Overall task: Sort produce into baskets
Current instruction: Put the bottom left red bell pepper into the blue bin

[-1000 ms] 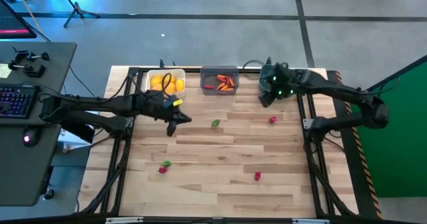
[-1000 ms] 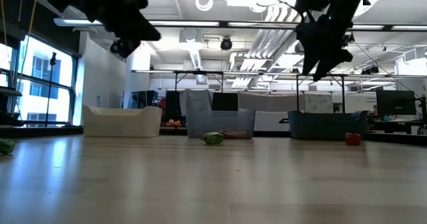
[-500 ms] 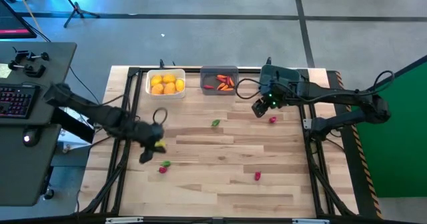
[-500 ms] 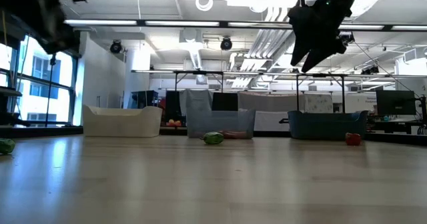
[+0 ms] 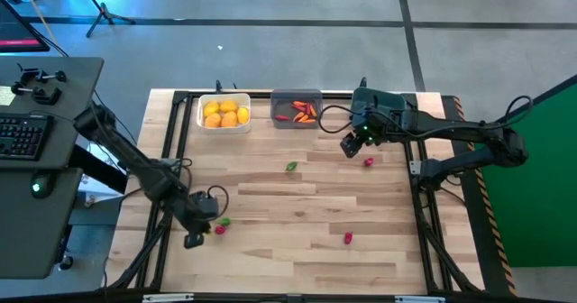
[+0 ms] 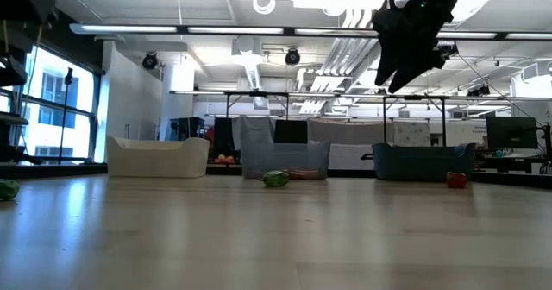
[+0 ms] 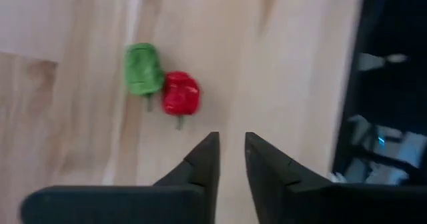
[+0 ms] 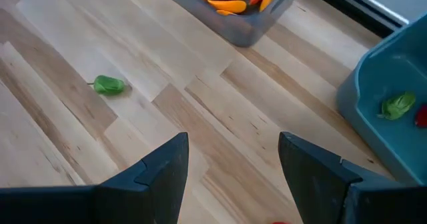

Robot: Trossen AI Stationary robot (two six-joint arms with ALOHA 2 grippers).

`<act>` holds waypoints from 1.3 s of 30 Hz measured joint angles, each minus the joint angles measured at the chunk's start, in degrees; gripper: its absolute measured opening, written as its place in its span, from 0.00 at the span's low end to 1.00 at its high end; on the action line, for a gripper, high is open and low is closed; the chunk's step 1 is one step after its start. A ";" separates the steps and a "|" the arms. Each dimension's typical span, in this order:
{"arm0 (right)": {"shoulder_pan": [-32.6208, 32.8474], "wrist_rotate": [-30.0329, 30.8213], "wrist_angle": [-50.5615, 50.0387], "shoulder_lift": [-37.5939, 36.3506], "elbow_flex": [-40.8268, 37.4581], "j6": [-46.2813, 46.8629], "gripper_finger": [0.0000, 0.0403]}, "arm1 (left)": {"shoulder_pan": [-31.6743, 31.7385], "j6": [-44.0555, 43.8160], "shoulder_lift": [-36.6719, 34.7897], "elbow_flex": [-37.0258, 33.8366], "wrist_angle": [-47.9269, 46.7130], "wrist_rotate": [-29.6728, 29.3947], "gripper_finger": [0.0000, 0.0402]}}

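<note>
My left gripper (image 5: 193, 240) (image 7: 231, 141) hovers at the table's near left, empty, with only a narrow gap between its fingertips. A green piece (image 7: 143, 69) and a red piece (image 7: 181, 94) lie side by side just ahead of it, also in the high view (image 5: 221, 224). My right gripper (image 5: 348, 147) (image 8: 233, 147) is partly open and empty, in the air between the grey bin (image 5: 297, 107) and the teal bin (image 8: 393, 104). The white bin (image 5: 224, 114) holds orange fruits. The grey bin holds carrot shapes. The teal bin holds a green bit (image 8: 398, 105).
Loose pieces lie on the wood: a green one (image 5: 291, 167) at mid table, a red one (image 5: 369, 161) under the right arm, and a red one (image 5: 348, 238) near the front. The three bins stand along the far edge. A black frame rail (image 5: 162, 204) runs beside my left gripper.
My left gripper has swung from beside the white bin toward the table's near left corner and gone down by the green and red pair. My right gripper has moved a little toward the near and left side, then held still.
</note>
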 joint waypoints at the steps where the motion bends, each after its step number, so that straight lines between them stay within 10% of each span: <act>1: 0.00 -0.02 0.14 0.00 0.00 -0.90 0.55 | 0.08 -0.68 1.17 0.00 0.01 -0.54 0.17; 11: -0.48 0.57 0.40 0.00 -0.02 -2.58 0.55 | 0.65 -0.16 7.29 0.00 1.93 -3.96 0.39; 39: -0.48 1.25 0.35 0.02 -0.04 -2.64 0.55 | -0.30 11.12 18.14 0.00 7.50 -4.16 0.35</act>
